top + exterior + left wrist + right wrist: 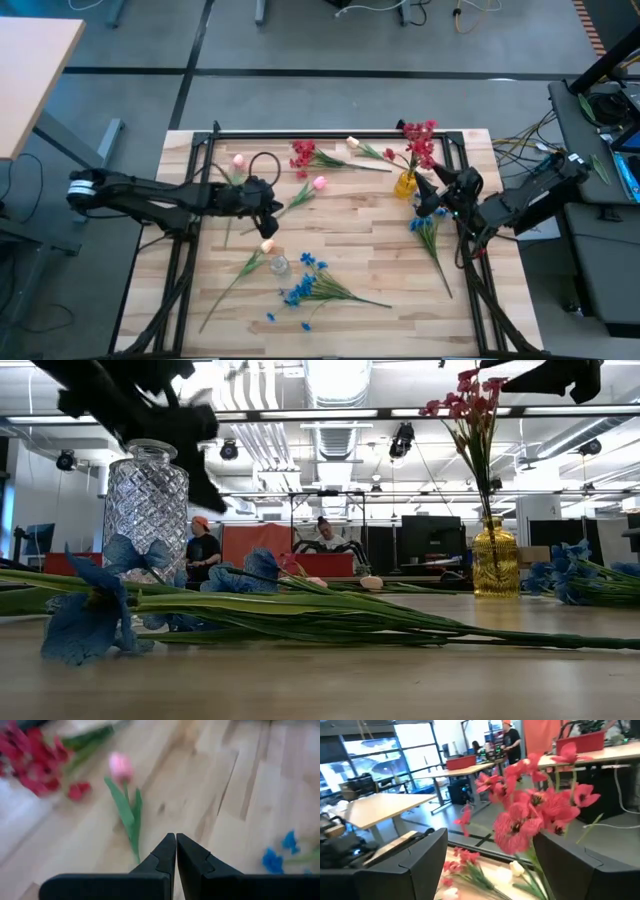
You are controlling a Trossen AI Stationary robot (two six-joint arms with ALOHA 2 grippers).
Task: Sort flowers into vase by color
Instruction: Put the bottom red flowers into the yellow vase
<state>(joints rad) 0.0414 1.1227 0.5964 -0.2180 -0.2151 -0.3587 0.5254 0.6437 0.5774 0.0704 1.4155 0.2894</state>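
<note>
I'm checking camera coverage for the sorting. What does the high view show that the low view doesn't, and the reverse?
Only the high view shows the table's black frame. Only the low view shows people at desks in the room behind. Both show the clear glass vase, the red flowers in the yellow vase, and the blue flowers.

- Both arms were matte black, built of slim jointed segments.
- The left arm (150, 197) had a white-banded elbow joint.
- The left gripper (175, 851) had angular black fingers (162, 857), wedge-shaped, tapering to narrow tips.
</note>
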